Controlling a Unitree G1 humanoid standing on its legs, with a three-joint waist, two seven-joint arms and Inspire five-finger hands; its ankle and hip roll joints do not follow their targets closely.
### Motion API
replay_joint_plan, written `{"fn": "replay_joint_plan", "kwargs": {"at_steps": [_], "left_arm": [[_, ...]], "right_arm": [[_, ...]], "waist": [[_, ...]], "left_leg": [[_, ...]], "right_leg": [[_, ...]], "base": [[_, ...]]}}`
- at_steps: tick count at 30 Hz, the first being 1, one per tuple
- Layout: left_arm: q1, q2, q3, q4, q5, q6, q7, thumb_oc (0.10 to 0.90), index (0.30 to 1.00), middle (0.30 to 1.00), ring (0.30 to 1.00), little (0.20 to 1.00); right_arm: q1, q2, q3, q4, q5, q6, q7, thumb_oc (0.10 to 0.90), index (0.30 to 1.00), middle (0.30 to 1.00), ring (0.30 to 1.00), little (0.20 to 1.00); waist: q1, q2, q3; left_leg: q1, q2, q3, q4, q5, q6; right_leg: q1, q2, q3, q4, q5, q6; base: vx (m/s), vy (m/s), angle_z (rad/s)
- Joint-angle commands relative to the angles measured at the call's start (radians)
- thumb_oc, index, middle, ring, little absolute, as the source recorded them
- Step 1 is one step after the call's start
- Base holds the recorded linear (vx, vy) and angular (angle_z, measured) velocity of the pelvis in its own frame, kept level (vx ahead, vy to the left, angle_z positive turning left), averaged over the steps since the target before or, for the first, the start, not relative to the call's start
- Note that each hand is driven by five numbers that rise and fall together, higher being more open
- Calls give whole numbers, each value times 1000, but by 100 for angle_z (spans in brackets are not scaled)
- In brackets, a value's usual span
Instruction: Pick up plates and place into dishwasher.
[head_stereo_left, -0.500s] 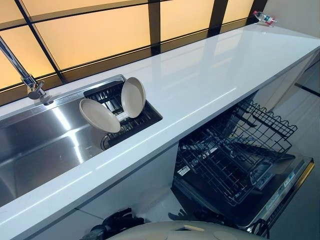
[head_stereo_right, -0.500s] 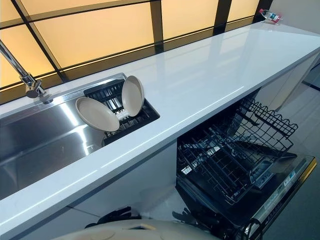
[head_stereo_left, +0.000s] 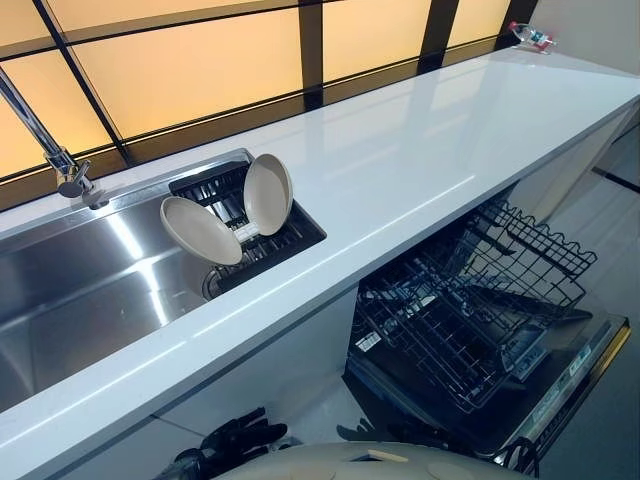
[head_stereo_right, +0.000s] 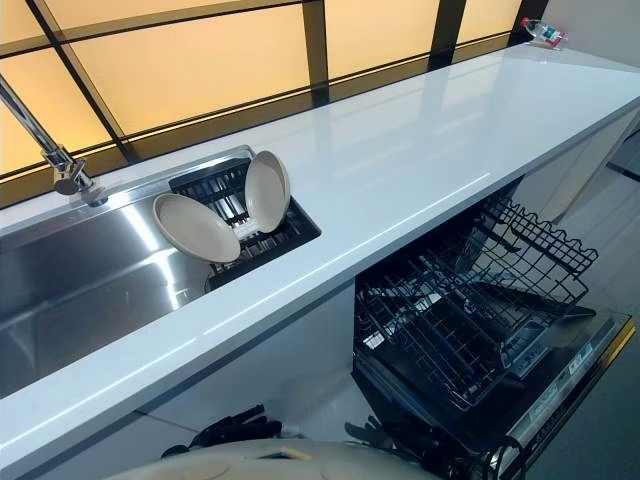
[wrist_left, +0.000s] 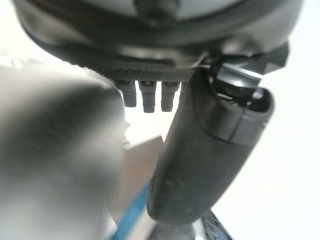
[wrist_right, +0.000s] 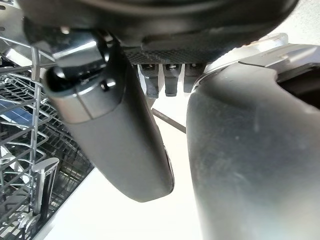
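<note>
**Left eye view.** Two cream plates stand on edge in a black drying rack (head_stereo_left: 292, 236) set in the right end of the steel sink (head_stereo_left: 80, 290). The near plate (head_stereo_left: 200, 231) leans far over towards the basin. The far plate (head_stereo_left: 268, 193) stands nearly upright. Their lower rims come close together in the slots and their tops splay apart; whether they touch cannot be told. Both are round, shallow, matt and plain, with the rims free above the rack. The left hand (head_stereo_left: 238, 440) hangs low in front of the white table (head_stereo_left: 400, 160), fingers loosely spread, holding nothing. The plates lie up and forward from it, across the table's front edge.

**Right eye view.** Same layout. The dishwasher (head_stereo_right: 560, 385) is open under the table to the right, and its wire basket (head_stereo_right: 470, 310) is pulled out, well apart from the sink.

**Left wrist view.** The thumb juts out straight, with nothing held against it. The hand is relaxed and empty.

**Right wrist view.** The right hand (wrist_right: 120, 145) has its thumb and fingers extended and grips nothing. The wire basket shows close beside it.

**Judgement.** The left hand is nearer the plates and the right hand nearer the basket. The reach has to rise over the table edge and meet a plate's upper rim. The upright plate offers the cleaner edge.
</note>
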Motion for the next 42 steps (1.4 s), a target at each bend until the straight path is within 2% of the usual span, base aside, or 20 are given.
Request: {"fn": "replay_joint_plan", "kwargs": {"at_steps": [1,5,9,11,13,15,18,22,23,26,27,28,29,31,33,36,37,39,40,42], "left_arm": [[-114,-97,-17,-161,-108,113,-292,800,900,900,900,900],[-125,-90,-45,-338,-182,216,-488,800,900,900,900,900],[-142,-150,-50,-531,-267,371,-630,800,900,900,900,900],[-151,-179,-81,-594,-301,413,-669,800,900,900,900,900],[-163,-204,-137,-659,-423,463,-675,800,900,900,900,900],[-183,-220,-171,-726,-592,549,-613,800,900,900,900,900],[-224,-233,-245,-819,-848,608,-490,800,900,900,900,900],[-273,-233,-300,-943,-1084,593,-383,800,900,900,900,900],[-307,-229,-314,-1011,-1194,573,-346,800,900,900,900,900],[-387,-212,-317,-1174,-1359,470,-307,800,900,900,900,900],[-430,-205,-307,-1253,-1368,377,-324,800,900,900,900,900],[-454,-199,-296,-1302,-1368,316,-313,800,900,900,900,900],[-471,-192,-289,-1333,-1305,237,-319,800,900,900,900,900],[-494,-183,-272,-1402,-1073,48,-266,800,900,900,900,900],[-501,-158,-241,-1426,-718,-168,-149,800,900,900,900,900],[-501,3,-91,-1382,-243,-457,113,800,900,900,900,900],[-500,60,-29,-1368,-95,-516,208,800,900,900,900,900],[-500,165,94,-1360,102,-560,344,800,900,900,900,900],[-498,216,166,-1359,205,-553,409,800,900,900,900,900],[-487,264,229,-1361,334,-534,470,800,900,900,900,900]], "right_arm": [[-95,59,-19,-1,-24,43,57,800,900,900,900,900],[-95,45,-25,-3,-44,50,68,800,900,900,900,900],[-92,59,-35,3,-67,39,72,800,900,900,900,900],[-94,70,-35,11,-71,31,71,800,900,900,900,900],[-97,82,-27,18,-70,22,67,800,900,900,900,900],[-96,92,-18,21,-66,15,63,800,900,900,900,900],[-101,107,4,27,-54,6,54,800,900,900,900,900],[-103,116,30,23,-33,4,33,800,900,900,900,900],[-102,120,40,19,-27,3,25,800,900,900,900,900],[-97,124,61,10,-10,3,15,800,900,900,900,900],[-93,128,71,6,-4,0,10,800,900,900,900,900],[-90,130,75,4,-3,0,8,800,900,900,900,900],[-88,132,78,2,-3,-1,7,800,900,900,900,900],[-82,131,83,-3,-2,-1,7,800,900,900,900,900],[-73,127,82,-6,-5,-8,10,800,900,900,900,900],[-36,113,65,-13,6,-30,23,800,900,900,900,900],[-20,109,59,-6,6,-43,33,800,900,900,900,900],[6,102,49,8,10,-63,50,800,900,900,900,900],[14,99,43,14,17,-68,56,800,900,900,900,900],[19,97,36,17,22,-65,58,800,900,900,900,900]], "waist": [[12,13,62],[9,20,63],[8,16,61],[6,12,60],[2,7,60],[-4,3,60],[-15,-4,57],[-24,-10,55],[-29,-12,55],[-38,-14,51],[-43,-14,48],[-46,-14,45],[-49,-14,44],[-56,-12,38],[-60,-5,38],[-48,5,33],[-42,6,29],[-29,8,18],[-19,6,9],[-9,6,2]], "left_leg": [[44,-88,50,7,-113,44],[41,-86,51,7,-115,44],[43,-83,52,7,-123,47],[43,-82,52,7,-126,47],[44,-81,53,7,-129,49],[45,-80,55,7,-133,50],[46,-80,61,7,-137,53],[45,-81,67,7,-140,56],[45,-81,69,7,-141,57],[44,-82,70,7,-145,59],[44,-82,70,7,-148,60],[45,-82,71,7,-149,60],[46,-82,71,7,-151,60],[46,-81,74,7,-152,61],[52,-81,75,7,-153,61],[52,-84,64,7,-149,62],[52,-85,60,7,-148,63],[49,-87,52,7,-146,61],[42,-88,49,7,-140,59],[39,-88,43,7,-138,57]], "right_leg": [[3,41,-5,9,6,17],[-3,41,3,9,10,18],[-2,39,11,9,12,17],[-2,38,14,9,13,16],[-3,38,19,9,15,15],[-3,38,25,9,16,15],[-5,39,35,9,17,15],[-9,40,43,9,19,16],[-11,41,46,9,20,17],[-14,41,52,9,20,19],[-14,42,53,9,18,19],[-14,42,54,9,17,20],[-13,42,54,9,16,21],[-15,42,56,9,13,21],[-11,44,60,9,9,21],[-8,46,58,9,1,23],[-6,46,52,9,-4,24],[-4,46,41,9,-12,23],[-8,46,34,9,-14,19],[-6,46,27,9,-20,16]], "base": [[0,0,0],[0,0,0],[0,0,0],[4,-15,0],[3,-16,0],[0,0,0],[0,0,0],[0,0,0],[0,0,0],[0,0,0],[0,0,0],[0,0,0],[0,0,0],[0,0,0],[0,0,0],[18,0,-6],[21,-7,-5],[34,-18,-3],[41,-23,-2],[14,-5,2]]}}
